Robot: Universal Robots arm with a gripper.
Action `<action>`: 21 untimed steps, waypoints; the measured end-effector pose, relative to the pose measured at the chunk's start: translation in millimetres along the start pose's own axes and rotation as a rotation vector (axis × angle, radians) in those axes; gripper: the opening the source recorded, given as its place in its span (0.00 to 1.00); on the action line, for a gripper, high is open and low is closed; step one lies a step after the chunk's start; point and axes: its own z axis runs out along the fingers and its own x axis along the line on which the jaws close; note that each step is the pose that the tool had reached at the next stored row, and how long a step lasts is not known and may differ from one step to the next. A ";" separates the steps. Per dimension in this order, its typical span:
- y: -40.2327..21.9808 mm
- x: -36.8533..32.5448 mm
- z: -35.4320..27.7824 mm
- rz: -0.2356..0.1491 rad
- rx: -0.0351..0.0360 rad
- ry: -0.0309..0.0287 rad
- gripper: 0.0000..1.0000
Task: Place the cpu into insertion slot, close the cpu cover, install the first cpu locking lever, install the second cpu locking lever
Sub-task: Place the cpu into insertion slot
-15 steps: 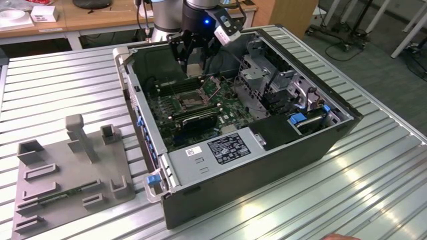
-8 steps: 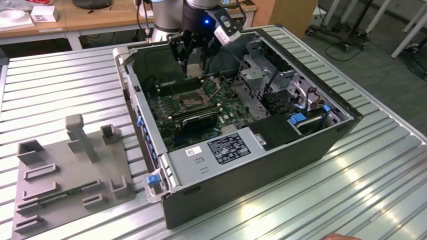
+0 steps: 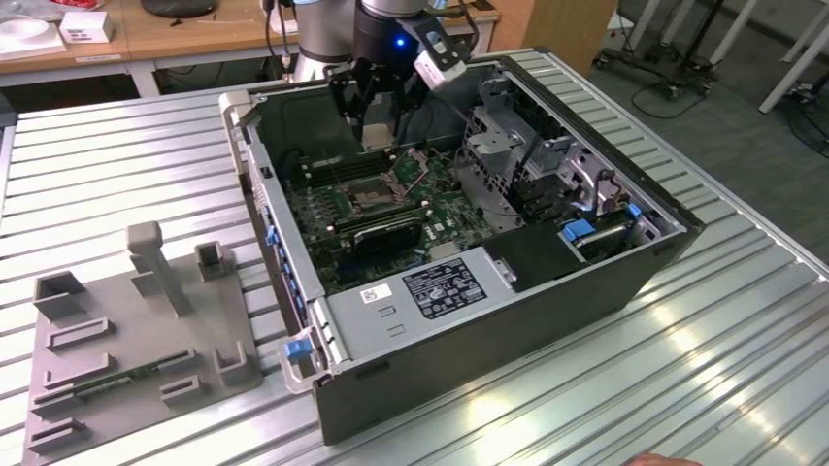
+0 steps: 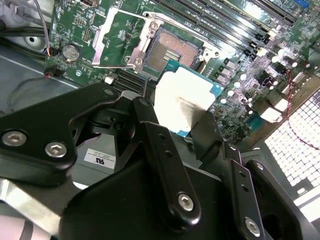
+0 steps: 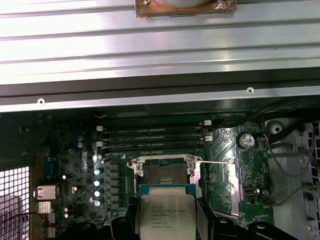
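My gripper (image 3: 373,124) hangs inside the open computer case (image 3: 647,262), shut on the cpu (image 4: 186,97), a flat square chip with a silvery top and a blue-green rim. The chip sits between the two black fingers (image 4: 146,117) in both wrist views. It is held above the motherboard, just short of the open insertion slot (image 4: 172,50), whose bare contact field shows (image 5: 161,172). The cpu cover (image 4: 101,42), a thin silver frame, stands swung open beside the slot. Thin wire locking levers (image 5: 215,162) lie released along the socket.
Memory slots (image 5: 155,135) run beside the socket on the side away from the gripper. A metal drive cage (image 3: 518,165) and the power supply (image 3: 428,286) crowd the case. On the exterior view's left a grey fixture tray (image 3: 143,330) rests on the ribbed metal table (image 3: 725,388).
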 end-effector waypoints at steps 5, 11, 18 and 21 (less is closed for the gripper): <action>0.0 0.0 0.4 0.053 -0.0010 -0.0051 0.54; -0.1 0.0 1.4 0.159 -0.0031 -0.0151 0.54; -0.3 -0.1 2.6 0.285 -0.0054 -0.0271 0.54; -0.3 -0.1 2.8 0.325 -0.0063 -0.0308 0.54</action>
